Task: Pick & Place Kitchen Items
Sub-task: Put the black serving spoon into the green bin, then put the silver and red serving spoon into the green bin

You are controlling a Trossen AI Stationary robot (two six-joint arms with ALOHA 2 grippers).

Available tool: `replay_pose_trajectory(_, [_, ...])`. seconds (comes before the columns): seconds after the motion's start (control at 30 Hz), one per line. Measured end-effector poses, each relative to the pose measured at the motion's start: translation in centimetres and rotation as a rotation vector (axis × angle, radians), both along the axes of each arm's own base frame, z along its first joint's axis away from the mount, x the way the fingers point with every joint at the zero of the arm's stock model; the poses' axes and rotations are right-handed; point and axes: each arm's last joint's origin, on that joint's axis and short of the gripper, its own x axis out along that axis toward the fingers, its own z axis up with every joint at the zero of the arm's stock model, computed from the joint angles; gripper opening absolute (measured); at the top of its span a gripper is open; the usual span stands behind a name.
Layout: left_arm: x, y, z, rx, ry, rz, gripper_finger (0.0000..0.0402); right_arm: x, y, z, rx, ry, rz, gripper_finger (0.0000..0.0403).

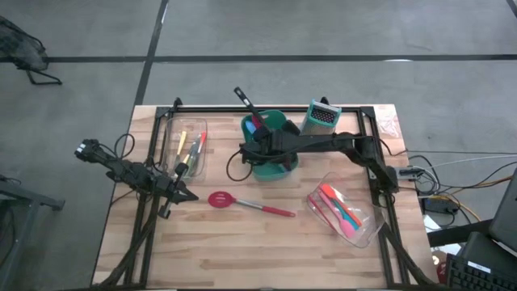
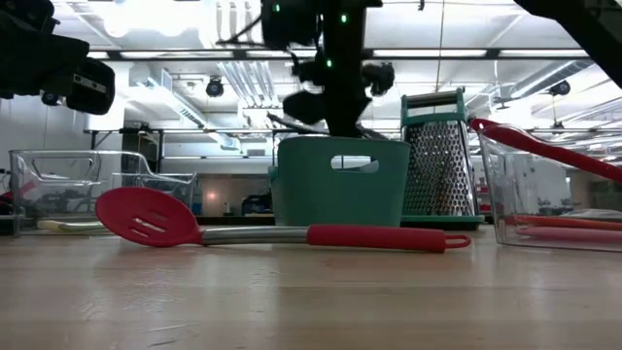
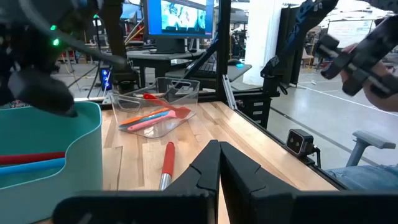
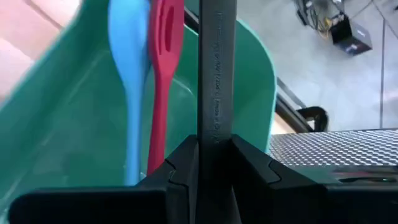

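Note:
My right gripper [image 1: 252,149] hangs over the teal bin [image 1: 279,133] and is shut on a dark-handled utensil [image 1: 242,101] whose free end sticks out past the bin's far left rim. Inside the bin stand a blue spatula [image 4: 127,81] and a red slotted spatula [image 4: 165,68]. A red slotted spoon [image 1: 242,202] lies flat on the table in front of the bin. My left gripper [image 1: 184,194] is shut and empty just left of the spoon's head; the spoon's handle also shows in the left wrist view [image 3: 166,163]. My right gripper pinches the utensil's dark grey handle [image 4: 214,124] between its two fingers. The handle runs straight out from between the fingers, over the inside of the bin. The utensil is lifted and tilted. Its lower end is hidden by the gripper.
A clear box [image 1: 184,149] with yellow and orange tools stands at the far left. A tipped clear box [image 1: 346,214] with red, pink and blue utensils lies at the near right. A metal box grater [image 1: 321,117] stands right of the bin. A person sits beyond the table [image 3: 379,81].

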Motion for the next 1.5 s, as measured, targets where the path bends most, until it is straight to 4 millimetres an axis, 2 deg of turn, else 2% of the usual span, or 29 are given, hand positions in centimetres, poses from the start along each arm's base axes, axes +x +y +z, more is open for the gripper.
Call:
replay_pose_trajectory(0.27, [0.0,0.0,0.0,0.0,0.0,0.0,0.0012,0.2,-0.4,-3.2,0.053,-0.01,0.011,0.0084])
replay_pose_trajectory(0.53, [0.0,0.0,0.0,0.0,0.0,0.0,0.0012,-0.3,-0.3,-5.5,0.06,0.03,0.012,0.0069])
replay_pose_trajectory(0.73, [0.0,0.0,0.0,0.0,0.0,0.0,0.0012,-0.7,-0.3,-6.3,0.081,0.057,0.015,0.0113])
replay_pose_trajectory(0.9, [0.0,0.0,0.0,0.0,0.0,0.0,0.0012,-0.5,-0.3,-5.9,0.079,0.048,0.024,0.0149])
replay_pose_trajectory(1.13, [0.0,0.0,0.0,0.0,0.0,0.0,0.0012,0.7,0.8,-3.7,0.066,0.022,0.117,0.0185])
replay_pose_trajectory(1.3, [0.0,0.0,0.0,0.0,0.0,0.0,0.0012,1.8,3.4,-1.8,0.05,-0.021,0.24,0.0199])
replay_pose_trajectory(1.5, [0.0,0.0,0.0,0.0,0.0,0.0,0.0012,3.1,7.2,-0.8,0.014,-0.087,0.432,0.0205])
